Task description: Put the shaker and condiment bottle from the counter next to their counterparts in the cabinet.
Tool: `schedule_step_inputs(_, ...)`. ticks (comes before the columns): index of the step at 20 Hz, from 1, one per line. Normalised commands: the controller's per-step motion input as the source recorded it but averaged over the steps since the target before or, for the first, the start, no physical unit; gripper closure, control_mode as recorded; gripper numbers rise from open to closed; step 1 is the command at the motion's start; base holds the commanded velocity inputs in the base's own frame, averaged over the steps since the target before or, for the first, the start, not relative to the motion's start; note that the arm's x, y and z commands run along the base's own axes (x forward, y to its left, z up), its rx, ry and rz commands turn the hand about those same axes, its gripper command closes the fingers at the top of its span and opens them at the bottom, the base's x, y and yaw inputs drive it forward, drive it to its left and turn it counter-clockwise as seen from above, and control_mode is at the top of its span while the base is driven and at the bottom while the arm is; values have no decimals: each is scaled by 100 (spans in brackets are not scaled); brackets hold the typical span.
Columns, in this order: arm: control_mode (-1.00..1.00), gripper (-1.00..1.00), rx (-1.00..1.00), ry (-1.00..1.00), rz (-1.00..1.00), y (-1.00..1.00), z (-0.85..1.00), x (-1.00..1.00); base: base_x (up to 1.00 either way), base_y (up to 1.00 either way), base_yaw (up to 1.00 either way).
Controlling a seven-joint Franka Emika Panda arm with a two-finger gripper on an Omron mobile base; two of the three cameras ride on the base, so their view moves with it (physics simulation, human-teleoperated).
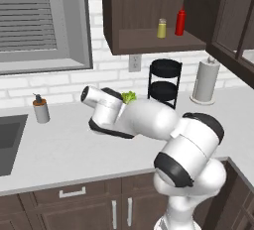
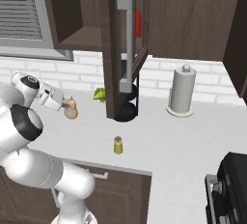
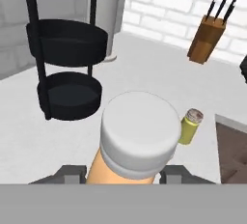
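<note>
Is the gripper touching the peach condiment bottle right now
Touching. In the hand view the gripper has its fingers pressed against both sides of the condiment bottle; the right base view shows the bottle at the gripper's tip.

No text, brand, number or sign can be read anywhere. The condiment bottle (image 3: 137,138), seen cap-first along the gripper (image 3: 126,174), shows no readable label.

My arm (image 1: 149,120) is made of smooth, glossy white shells with rounded, bulging segments. Black bands mark the joints between them, and one wide black ring sits at the big elbow. My wrist link ends in a white round cap with a dark centre.
</note>
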Motion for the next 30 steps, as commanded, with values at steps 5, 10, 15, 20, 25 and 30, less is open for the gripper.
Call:
schedule_step_inputs(5,-100,100,-24,0,21,-53,90,-12,0,0,0)
schedule_step_inputs(10,-100,100,-22,0,25,-66,93,0,0,0,0)
schedule_step_inputs(15,-100,100,-15,0,24,-72,97,1,0,0,0)
schedule_step_inputs(20,-100,100,-1,17,1,-68,100,19,0,0,0)
schedule_step_inputs(25,-100,100,0,23,-5,-7,100,37,0,0,0)
schedule_step_inputs(30,-100,100,11,1,-1,67,89,10,0,0,0)
